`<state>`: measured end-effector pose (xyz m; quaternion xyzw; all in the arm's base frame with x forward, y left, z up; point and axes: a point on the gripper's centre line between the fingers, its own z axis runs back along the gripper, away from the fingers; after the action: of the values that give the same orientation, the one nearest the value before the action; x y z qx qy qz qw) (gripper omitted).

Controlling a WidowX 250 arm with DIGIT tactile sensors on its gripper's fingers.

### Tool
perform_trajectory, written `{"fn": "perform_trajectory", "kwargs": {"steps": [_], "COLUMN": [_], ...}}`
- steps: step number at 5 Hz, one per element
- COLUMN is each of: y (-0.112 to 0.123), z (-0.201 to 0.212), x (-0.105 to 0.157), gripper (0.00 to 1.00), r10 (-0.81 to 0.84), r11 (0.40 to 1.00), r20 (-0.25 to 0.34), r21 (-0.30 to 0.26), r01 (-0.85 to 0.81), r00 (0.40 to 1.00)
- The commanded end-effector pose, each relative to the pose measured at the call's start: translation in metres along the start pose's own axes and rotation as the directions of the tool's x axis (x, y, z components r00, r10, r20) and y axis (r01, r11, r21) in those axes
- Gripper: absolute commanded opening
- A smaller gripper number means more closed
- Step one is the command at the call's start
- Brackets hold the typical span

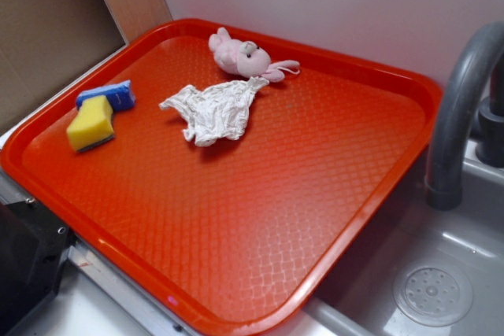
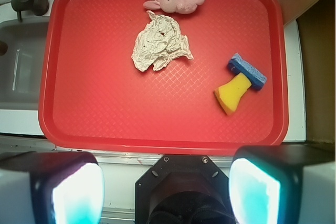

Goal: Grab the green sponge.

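The green sponge (image 1: pixel 90 123) is a small yellow foam block with pinched sides and a dark layer along its lower face. It lies at the left end of the red tray (image 1: pixel 260 218), touching a flatter blue sponge (image 1: pixel 106 95). In the wrist view the green sponge (image 2: pixel 233 93) lies at the right of the tray (image 2: pixel 105 114), below the blue sponge (image 2: pixel 247 71). My gripper (image 2: pixel 165 192) hangs high above the tray's near edge, open, with its two pale pads (image 2: pixel 77 195) wide apart and nothing between them. The exterior view does not show the gripper.
A crumpled white cloth (image 1: pixel 214 109) lies mid-tray and a pink plush bunny (image 1: pixel 246 57) behind it. A grey faucet (image 1: pixel 461 116) and sink basin with a drain (image 1: pixel 433 295) stand right of the tray. A wall backs the tray, and a dark block (image 1: pixel 24 261) sits at the lower left.
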<state>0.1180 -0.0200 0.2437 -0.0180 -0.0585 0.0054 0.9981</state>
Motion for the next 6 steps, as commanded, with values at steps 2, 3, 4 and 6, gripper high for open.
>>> {"fn": "perform_trajectory", "kwargs": {"steps": [2, 3, 4, 6], "y": [0.022, 0.046, 0.077, 0.125], "z": [-0.025, -0.048, -0.073, -0.129], "x": [0.022, 0.036, 0.049, 0.064], "gripper": [1.00, 1.00, 1.00, 1.00], "r10": [0.253, 0.488, 0.682, 0.738], "r11": [0.967, 0.872, 0.731, 0.674], "r20": [0.001, -0.028, -0.002, -0.061], "r21": [-0.032, -0.022, 0.020, 0.126], "r01": [-0.253, -0.488, -0.682, -0.728], "r00": [0.967, 0.873, 0.731, 0.672]}}
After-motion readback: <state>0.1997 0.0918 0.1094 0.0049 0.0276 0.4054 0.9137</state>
